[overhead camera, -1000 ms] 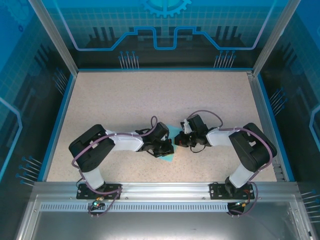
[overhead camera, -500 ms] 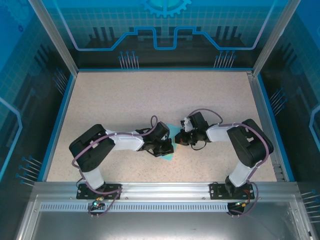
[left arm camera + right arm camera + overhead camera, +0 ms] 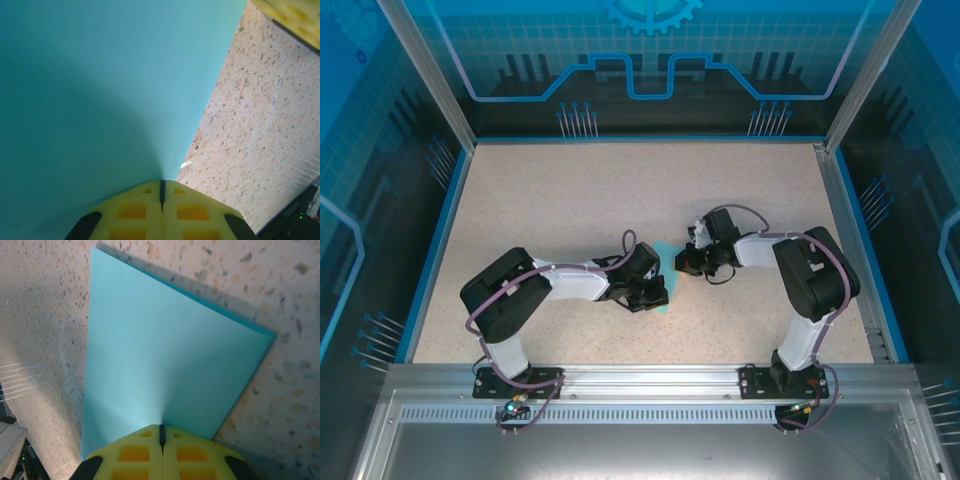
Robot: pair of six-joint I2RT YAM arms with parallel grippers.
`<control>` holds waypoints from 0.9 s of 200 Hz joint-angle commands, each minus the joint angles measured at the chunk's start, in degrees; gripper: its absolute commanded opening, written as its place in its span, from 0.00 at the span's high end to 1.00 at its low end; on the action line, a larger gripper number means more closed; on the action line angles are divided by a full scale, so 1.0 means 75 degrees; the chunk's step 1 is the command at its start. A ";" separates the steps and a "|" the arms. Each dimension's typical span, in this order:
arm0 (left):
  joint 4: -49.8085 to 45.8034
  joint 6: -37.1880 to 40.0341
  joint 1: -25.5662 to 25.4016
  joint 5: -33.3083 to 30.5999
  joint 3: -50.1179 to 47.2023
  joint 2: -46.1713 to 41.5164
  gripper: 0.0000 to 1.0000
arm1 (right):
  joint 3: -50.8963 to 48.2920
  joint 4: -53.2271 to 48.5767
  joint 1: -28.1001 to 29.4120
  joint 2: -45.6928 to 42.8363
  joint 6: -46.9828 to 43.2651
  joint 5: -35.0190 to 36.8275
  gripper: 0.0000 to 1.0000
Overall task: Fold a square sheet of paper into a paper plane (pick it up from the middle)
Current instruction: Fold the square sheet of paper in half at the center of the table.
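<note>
Top: my left end effector [image 3: 653,293] and right end effector [image 3: 686,263] meet mid-surface [image 3: 570,200], both at the square sheet of paper [image 3: 665,256]. Left wrist: pinched shut on the sheet's edge. Right wrist: same, clamped on its edge, speckled surface behind.

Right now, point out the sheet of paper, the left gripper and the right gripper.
sheet of paper [image 3: 165,365], right wrist view, middle of its face.
left gripper [image 3: 161,189], left wrist view, seam between its shut fingertips.
right gripper [image 3: 161,434], right wrist view, seam between its shut fingertips.
</note>
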 commanded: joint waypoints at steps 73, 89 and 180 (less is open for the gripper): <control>-0.1109 -0.0074 -0.0161 0.0224 -0.0078 0.0447 0.99 | 0.0963 -0.0184 -0.1114 0.0785 -0.0452 0.1232 0.99; -0.1113 -0.0057 -0.0176 0.0237 -0.0065 0.0448 0.99 | 0.1154 -0.0285 -0.1194 0.0976 -0.0498 0.1212 0.99; -0.1218 0.0003 -0.0176 0.0215 0.0027 0.0395 0.99 | 0.0994 -0.0767 -0.1058 -0.0664 -0.0583 0.1062 0.98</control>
